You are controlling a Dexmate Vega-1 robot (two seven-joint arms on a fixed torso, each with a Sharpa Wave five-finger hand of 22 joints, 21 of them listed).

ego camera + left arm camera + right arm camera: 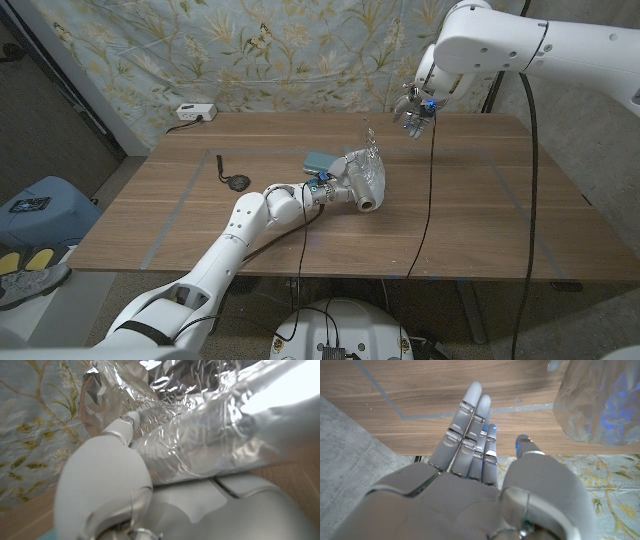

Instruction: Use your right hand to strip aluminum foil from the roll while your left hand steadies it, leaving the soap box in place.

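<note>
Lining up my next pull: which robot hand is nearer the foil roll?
Left. The left robot hand holds the foil roll; the right robot hand hangs open above the table's far side.

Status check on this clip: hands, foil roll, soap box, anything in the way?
Left hand grips foil roll. Right hand open, raised off the roll. Soap box behind roll, untouched. Black cable off to the side, not obstructing.

Wooden table (480, 215) with pale tape lines on its top. Small black object with a cord (235, 181) lies on the left part. White power strip (192, 113) at the far left corner. Floral cloth (250, 50) hangs behind. Blue bin (40, 210) on the floor, left.
</note>
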